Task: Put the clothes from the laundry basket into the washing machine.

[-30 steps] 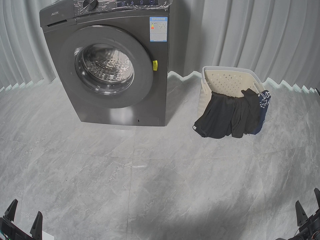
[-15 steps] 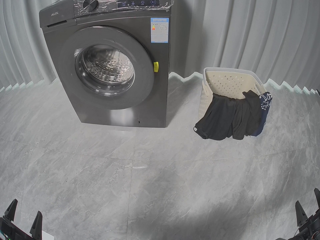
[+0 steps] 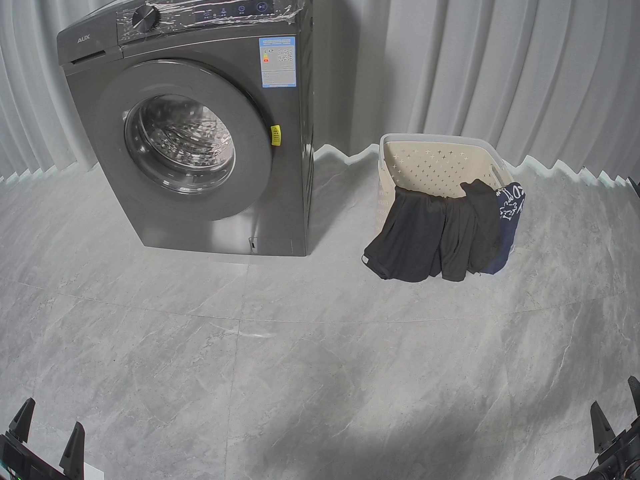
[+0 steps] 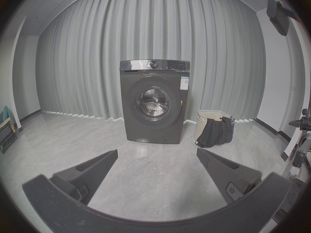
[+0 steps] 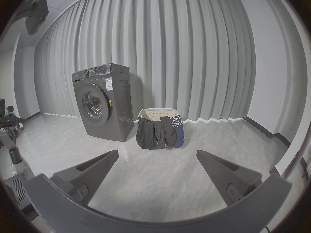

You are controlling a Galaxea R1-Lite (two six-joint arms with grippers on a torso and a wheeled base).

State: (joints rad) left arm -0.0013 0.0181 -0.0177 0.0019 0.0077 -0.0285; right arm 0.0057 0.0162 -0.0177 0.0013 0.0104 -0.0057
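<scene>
Dark clothes hang over the near rim of the white laundry basket, just right of the washing machine; left gripper, right gripper low and near, fingers spread apart

Washing machine, marks placed relative to door:
- Small light brand lettering on drawer panel, above door toward left.
- Control strip above door, under plastic film: row of lit icons, too small to read.
- Blue-and-white label above door toward right: coloured rating bars, code square, fine print illegible.
- Yellow tag just right of door, print illegible.
- Navy garment on laundry basket rim, well right of door: white lettering, folded, unreadable.
</scene>
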